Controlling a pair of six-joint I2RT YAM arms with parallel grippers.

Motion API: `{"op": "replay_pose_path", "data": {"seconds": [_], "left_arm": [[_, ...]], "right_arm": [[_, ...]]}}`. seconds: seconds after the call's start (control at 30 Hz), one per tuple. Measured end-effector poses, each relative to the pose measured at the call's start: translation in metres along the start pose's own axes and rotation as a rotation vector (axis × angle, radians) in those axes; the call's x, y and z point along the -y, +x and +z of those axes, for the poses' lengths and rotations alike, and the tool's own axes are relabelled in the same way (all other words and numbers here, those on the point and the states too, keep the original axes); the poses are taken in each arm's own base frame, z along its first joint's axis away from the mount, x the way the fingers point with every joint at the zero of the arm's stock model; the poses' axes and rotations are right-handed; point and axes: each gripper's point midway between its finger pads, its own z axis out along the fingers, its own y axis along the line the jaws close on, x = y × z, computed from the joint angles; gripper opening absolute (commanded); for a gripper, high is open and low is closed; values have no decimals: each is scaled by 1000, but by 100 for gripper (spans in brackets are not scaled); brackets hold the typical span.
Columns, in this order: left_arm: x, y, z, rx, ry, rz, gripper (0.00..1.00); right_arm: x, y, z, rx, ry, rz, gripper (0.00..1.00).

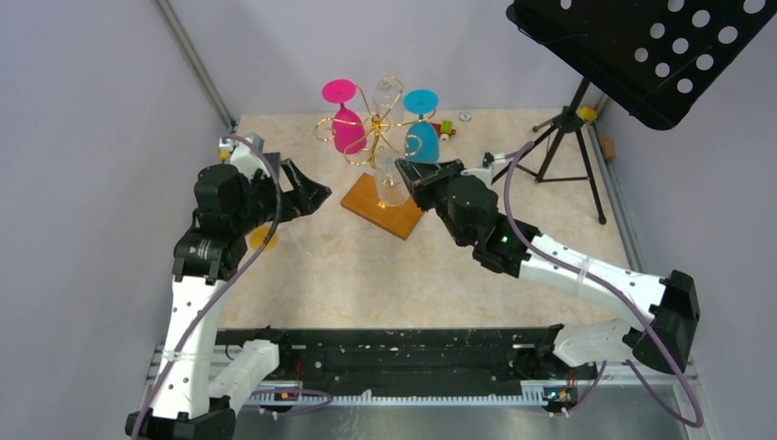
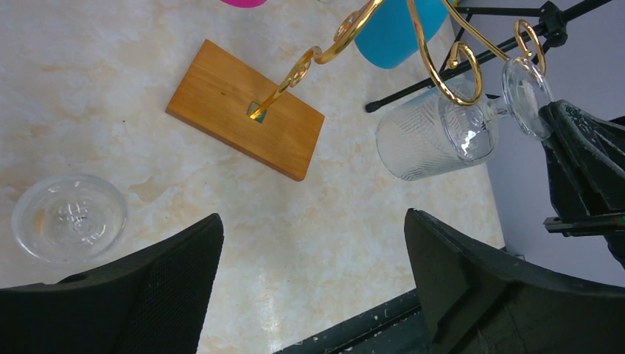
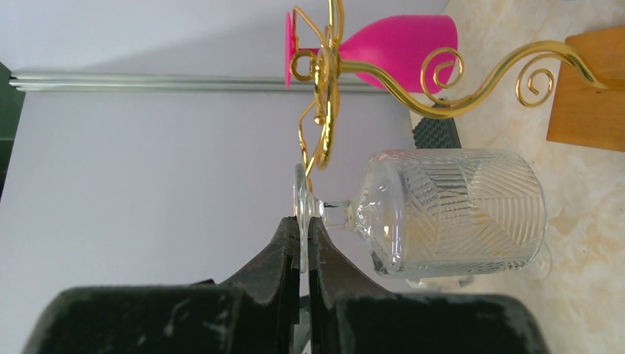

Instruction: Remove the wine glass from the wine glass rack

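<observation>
**Right gripper**: jaws closed edge-on over the rim of the foot of the clear glass. The disc is pinched between the pads, lower centre of the right wrist view.

**Left gripper**: jaws spread wide with nothing between them. In the top view it sits left of the base, apart from it. The right arm is the one on the job.

**Glass position:** it hangs upside down from the right gripper, over the base, at the centre of the top view.

**Axis:** in the right wrist view it runs left to right, foot at left and bowl at right toward the table. So the glass hangs plumb, bowl down. The fingers come in across that axis from the bottom of the frame.

**Key relation:** in the left wrist view, upper right, a gold curl lies across the shoulder of the bowl, and the neck is bare.
- In the right wrist view a wire tip meets the upper edge of the foot, and the stem below it looks bare.
- The stem sits just outside the curl.

**Judgement:** the next move is to carry the glass away from the rack toward the front, keeping the glass plumb.

**Risks:**
- The foot may snag on the curl.
- A thin rim pinch may let the bowl swing.
- The pink glass and blue glass hang higher in the top view, apart from this one.
</observation>
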Motion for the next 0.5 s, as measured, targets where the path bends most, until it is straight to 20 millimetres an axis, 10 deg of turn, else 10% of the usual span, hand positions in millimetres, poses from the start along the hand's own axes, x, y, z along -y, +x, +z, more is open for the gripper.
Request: {"op": "replay_pose_path", "data": {"seconds": [0.23,0.5], "left_arm": [[13,14,6,-44,101,-75,96],[52,28,11,-86,376,-345,99]], "right_arm": [[11,5,-20,-86,3,31,0],[-20,3,-50,-182,-99,104,0]]}}
